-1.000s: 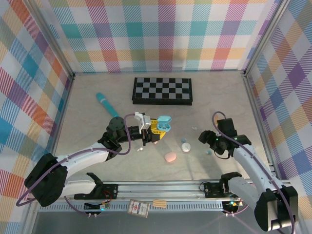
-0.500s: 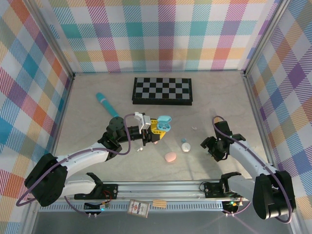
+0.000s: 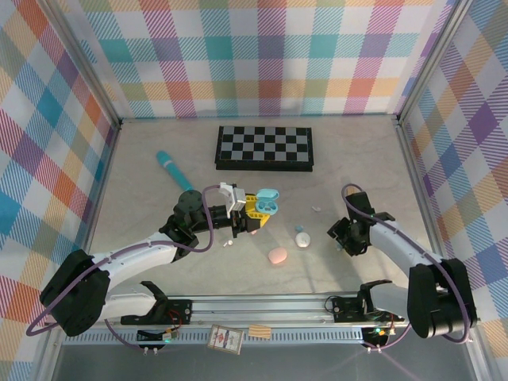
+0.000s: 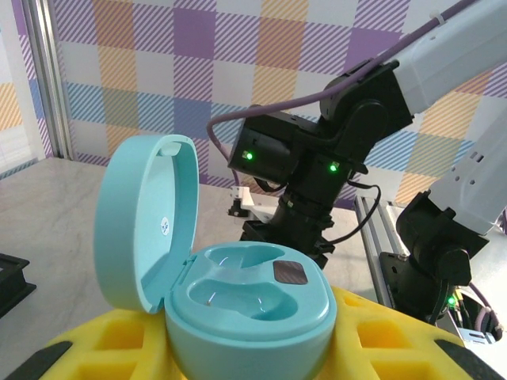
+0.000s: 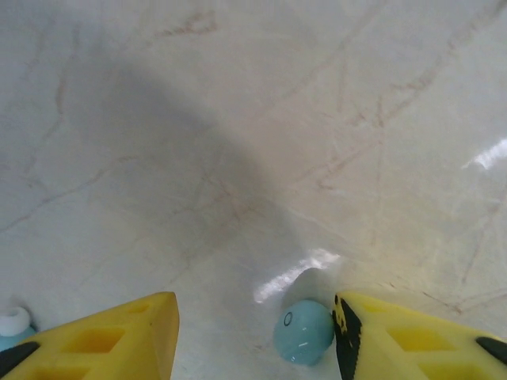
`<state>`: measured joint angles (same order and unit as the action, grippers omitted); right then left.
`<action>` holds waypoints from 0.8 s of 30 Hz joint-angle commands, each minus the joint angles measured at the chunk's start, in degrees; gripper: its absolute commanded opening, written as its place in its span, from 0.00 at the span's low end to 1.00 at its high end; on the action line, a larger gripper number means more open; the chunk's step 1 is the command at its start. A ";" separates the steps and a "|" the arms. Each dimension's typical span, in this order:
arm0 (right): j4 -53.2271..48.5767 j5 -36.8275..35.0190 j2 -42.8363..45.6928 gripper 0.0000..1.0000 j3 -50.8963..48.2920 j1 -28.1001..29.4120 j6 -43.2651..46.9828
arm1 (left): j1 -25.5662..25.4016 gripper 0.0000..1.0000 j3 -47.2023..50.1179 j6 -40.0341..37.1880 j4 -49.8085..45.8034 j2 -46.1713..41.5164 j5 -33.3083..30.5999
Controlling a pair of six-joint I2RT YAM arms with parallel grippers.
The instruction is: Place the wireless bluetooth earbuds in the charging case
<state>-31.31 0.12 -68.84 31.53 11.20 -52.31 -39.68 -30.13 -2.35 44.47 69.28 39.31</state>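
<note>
Marbled surface (image 5: 238, 119) lying under right tool (image 5: 255, 326), jaws standing apart, straddling pale blue earbud (image 5: 303, 332) at lower frame, bud nearly touching finger at frame right. Worth centring before pinching, else bud risking squirting out. Left tool (image 3: 255, 213) gripping open charging case (image 4: 245, 305), frame centre.

Right jaws have lowered around the pale blue earbud (image 5: 303, 332), narrowing

The teal charging case (image 4: 249, 305) sits upright, lid swung fully open, 2 moulded wells showing. 1 round pale blue earbud (image 5: 305, 332) lies on the table (image 5: 238, 119).
</note>
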 commanded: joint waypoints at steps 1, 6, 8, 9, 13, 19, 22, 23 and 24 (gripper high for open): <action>1.34 -1.13 -1.54 0.53 3.05 -0.39 3.40 | -0.40 0.29 -0.65 -0.37 0.67 -0.52 0.38; -1.62 -3.50 -1.24 0.53 5.31 -0.44 7.79 | -0.32 0.29 -0.41 -0.35 0.58 -0.75 -0.01; -4.79 -4.95 -0.62 0.54 6.83 -0.34 11.00 | -0.37 0.29 -0.21 -0.79 0.44 -1.12 -0.56; -6.53 -5.60 -0.11 0.55 7.79 -0.23 13.29 | -0.40 0.29 0.10 -0.99 0.74 -1.37 -1.18; -14.07 -10.64 0.89 0.59 12.49 3.53 23.36 | 0.03 0.29 1.85 -0.71 2.38 -2.21 -3.30; -18.61 -12.43 -2.02 0.57 19.54 9.27 31.61 | 1.90 0.28 4.79 0.89 2.89 -6.02 -6.68; -22.46 -17.10 -7.57 0.57 25.53 12.97 34.79 | 2.63 0.28 5.74 0.79 0.93 -9.23 -7.98; -23.20 -17.97 -9.23 0.57 27.06 13.47 36.15 | 2.83 0.28 5.78 0.56 -0.13 -10.35 -8.17; -23.35 -17.46 -10.66 0.57 28.33 13.92 38.40 | 3.01 0.28 5.86 0.06 -1.48 -11.44 -8.26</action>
<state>-50.11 -14.02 -76.29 56.27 23.64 -21.02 -37.41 -24.51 -2.15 43.20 60.95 32.42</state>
